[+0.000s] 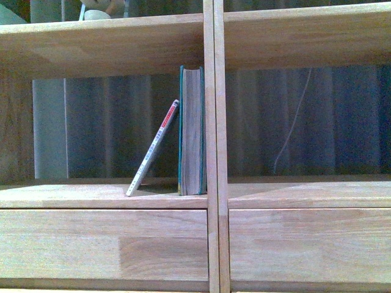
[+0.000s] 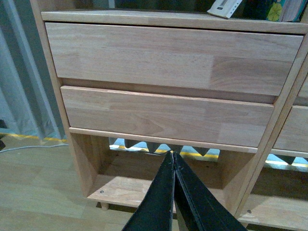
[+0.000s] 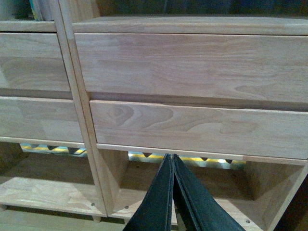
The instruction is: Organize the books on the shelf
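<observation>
In the front view the thick teal book [image 1: 192, 131] stands upright against the central double upright of the light-wood shelf [image 1: 214, 201]. The thin pale paperback [image 1: 153, 149] with its red-and-white spine leans against the teal book, foot out to the left. Neither arm shows in the front view. My left gripper [image 2: 173, 156] is shut and empty, low in front of the left drawer fronts; the paperback's foot [image 2: 224, 7] shows on the shelf board above. My right gripper [image 3: 169, 158] is shut and empty, low in front of the right drawer fronts.
Two drawer fronts [image 2: 168, 110] stack on each side of the upright [image 3: 72, 96]. Open bottom compartments [image 3: 192, 192] lie below them, over short peg legs and a wood floor [image 2: 33, 192]. A grey curtain [image 1: 293, 122] hangs behind the shelf.
</observation>
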